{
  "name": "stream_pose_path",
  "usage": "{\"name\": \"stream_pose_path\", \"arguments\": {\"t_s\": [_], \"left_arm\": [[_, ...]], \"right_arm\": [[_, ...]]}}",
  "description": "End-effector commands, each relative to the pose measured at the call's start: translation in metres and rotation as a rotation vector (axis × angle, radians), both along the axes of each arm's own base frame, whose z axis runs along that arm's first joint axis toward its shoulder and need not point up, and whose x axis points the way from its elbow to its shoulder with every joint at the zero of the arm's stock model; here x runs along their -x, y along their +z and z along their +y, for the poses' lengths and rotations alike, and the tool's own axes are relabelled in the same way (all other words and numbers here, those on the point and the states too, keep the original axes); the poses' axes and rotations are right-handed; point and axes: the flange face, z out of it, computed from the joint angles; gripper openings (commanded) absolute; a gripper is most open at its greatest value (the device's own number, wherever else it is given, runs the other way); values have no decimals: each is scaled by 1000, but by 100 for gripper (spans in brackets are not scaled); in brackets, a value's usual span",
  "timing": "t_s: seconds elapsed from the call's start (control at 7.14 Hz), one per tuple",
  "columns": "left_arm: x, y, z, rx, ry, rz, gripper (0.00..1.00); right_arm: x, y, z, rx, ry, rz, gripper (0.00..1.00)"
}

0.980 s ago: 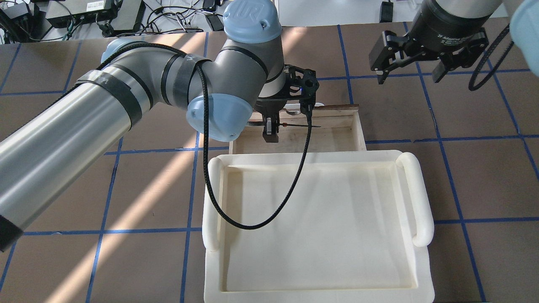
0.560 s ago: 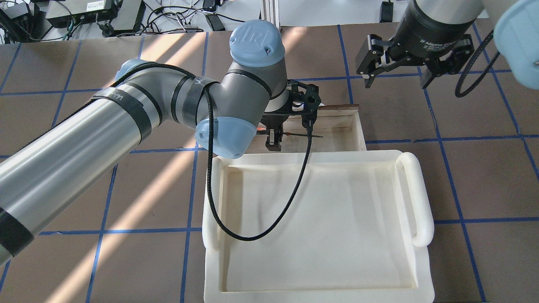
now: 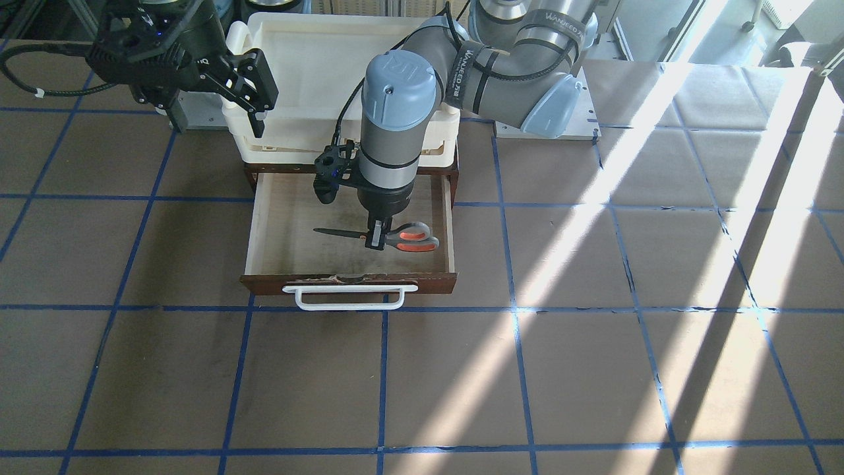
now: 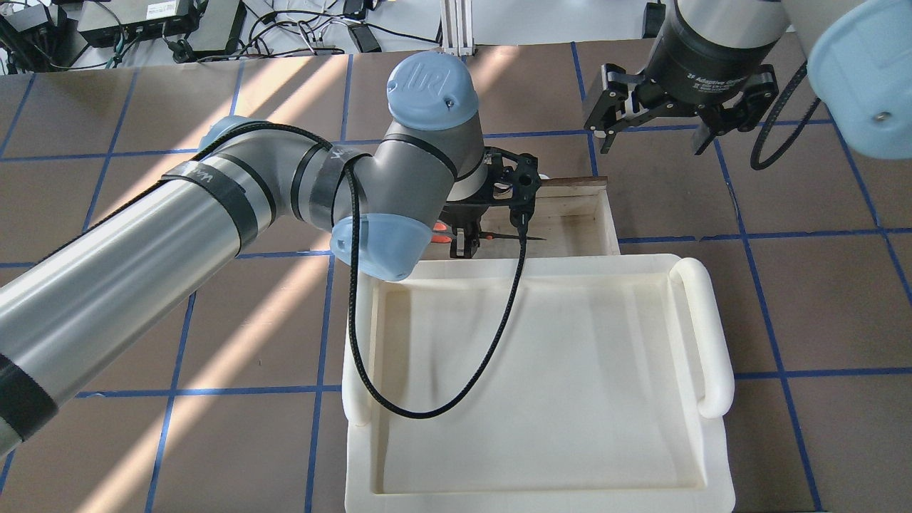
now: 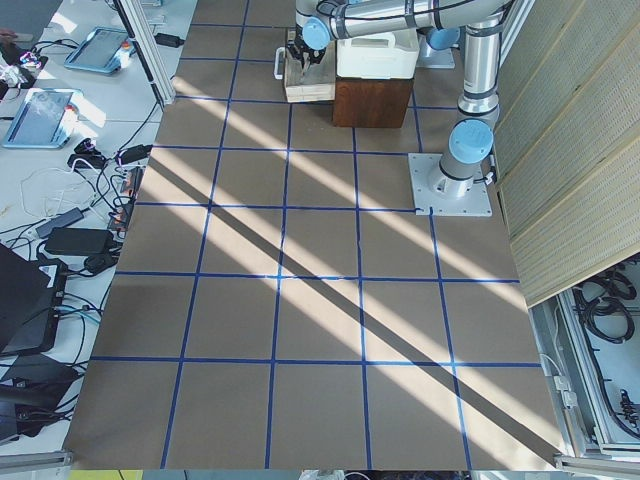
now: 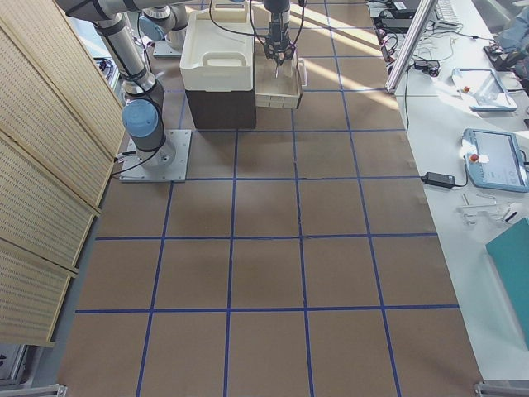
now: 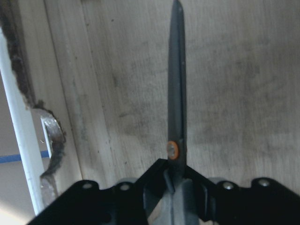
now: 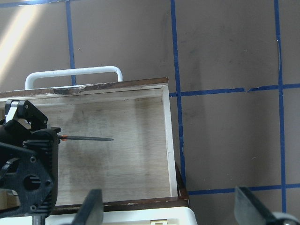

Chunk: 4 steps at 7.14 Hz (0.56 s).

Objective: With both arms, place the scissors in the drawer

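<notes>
The drawer point(image 3: 290, 218) stands pulled open, with its dark front and white bar handle point(image 3: 349, 297) towards the operators' side. My left gripper point(image 3: 376, 241) points straight down into it and is shut on the scissors point(image 3: 412, 237) near the pivot. The blades point(image 4: 524, 235) lie level, pointing to the overhead view's right. In the left wrist view the blade point(image 7: 176, 84) hangs close over the pale drawer floor point(image 7: 243, 93); I cannot tell whether it touches. My right gripper point(image 4: 652, 135) is open and empty, high above the floor beyond the drawer's right corner.
A cream plastic tray point(image 4: 702, 320) sits on top of the dark cabinet point(image 6: 219, 107) that holds the drawer. The left arm's black cable point(image 4: 427, 406) loops over the tray. Brown floor with blue tape lines point(image 3: 514, 310) surrounds the cabinet.
My left gripper has moved down with the scissors. My right gripper has moved left and slightly nearer, still open.
</notes>
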Motion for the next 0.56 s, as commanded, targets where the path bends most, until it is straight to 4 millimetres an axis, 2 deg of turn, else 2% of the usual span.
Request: {"name": "stream_pose_path", "arguments": {"t_s": [0.0,0.14,0.42], "left_arm": [[-2,7,3,9,28,-5,100],[-2,18,2,29,35,-4,100],[-10,49,9,45,179,-10,100]], "right_arm": [[0,0,0,0,2,0,100],[0,0,0,0,2,0,100],[0,0,0,0,4,0,100]]}}
